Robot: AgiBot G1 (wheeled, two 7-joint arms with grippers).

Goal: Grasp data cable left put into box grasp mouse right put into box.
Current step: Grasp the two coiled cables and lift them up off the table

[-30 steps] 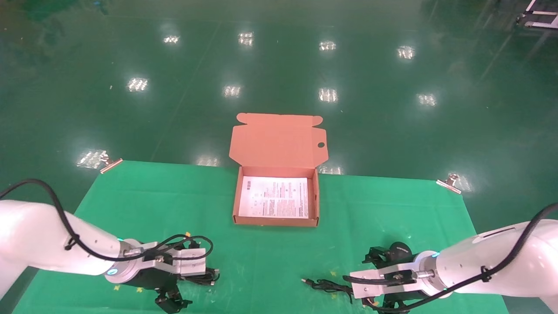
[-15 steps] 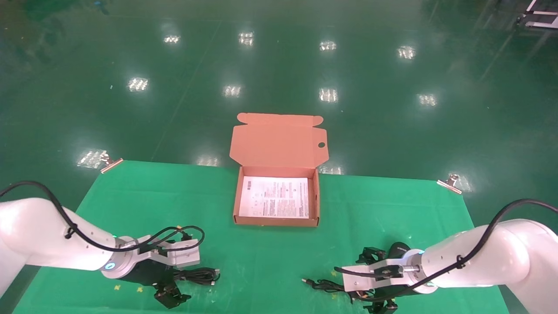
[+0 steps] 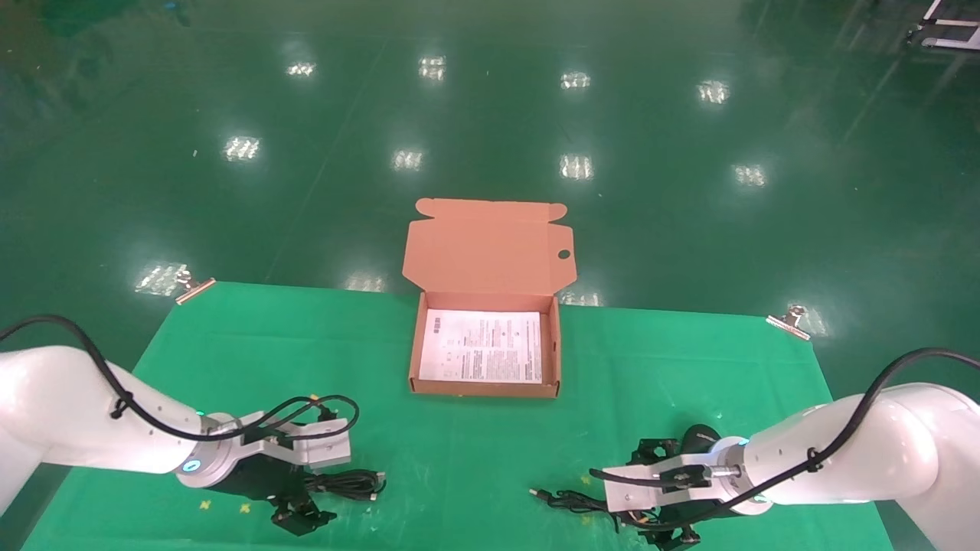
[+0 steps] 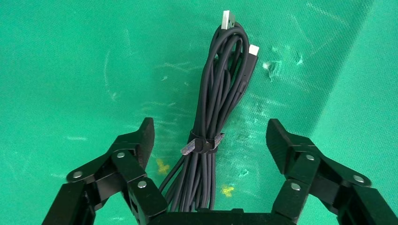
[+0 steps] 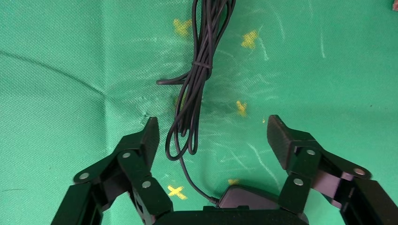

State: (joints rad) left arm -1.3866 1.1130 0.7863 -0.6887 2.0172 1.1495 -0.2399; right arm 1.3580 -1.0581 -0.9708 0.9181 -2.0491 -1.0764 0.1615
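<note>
Data cable (image 4: 218, 108) and mouse (image 5: 246, 197) both lie on the table (image 3: 230, 344) well short of the box (image 3: 485, 386), each between the wide-open fingers of the left pincer (image 4: 210, 140) and right pincer (image 5: 213, 138), neither gripped yet.

You were working in what looked like an industrial hall or robot test lab, not a home. The glossy green-painted floor (image 3: 475, 115) stretched far back and mirrored rows of ceiling lights. Your surface (image 3: 230, 360) was draped in green cloth held at its far corners by metal clips (image 3: 788, 320). A metal frame (image 3: 945, 30) stood on the floor, far right.
</note>
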